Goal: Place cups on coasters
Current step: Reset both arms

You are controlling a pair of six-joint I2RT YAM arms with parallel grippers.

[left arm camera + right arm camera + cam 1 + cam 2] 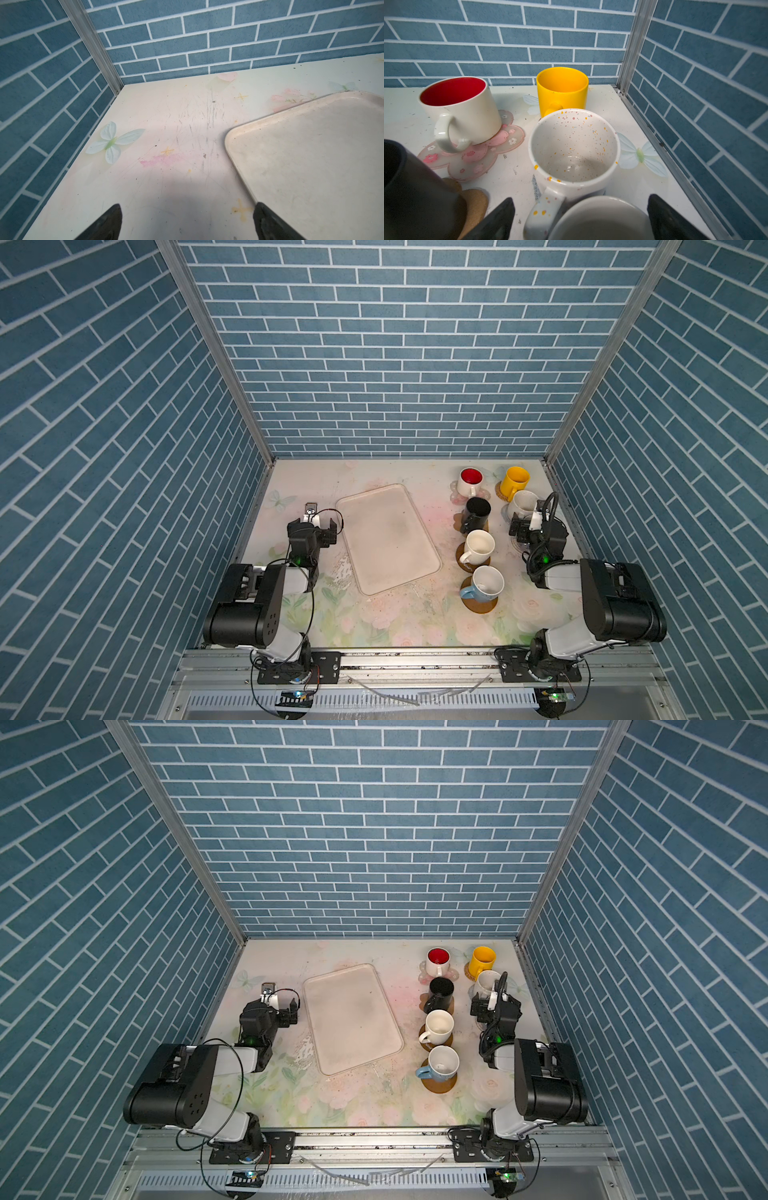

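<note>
Our right pincer (581, 199) stands wide open, jaws either side of a pale cup (600, 216); we cannot tell if they touch it. Just beyond sits the speckled cup (574, 145). Farther off are the red-lined cup (467, 112) on the pink flower coaster (473, 160) and the yellow cup (562, 89). Our left pincer (188, 204) gapes empty beside the tray (311, 155).
</note>
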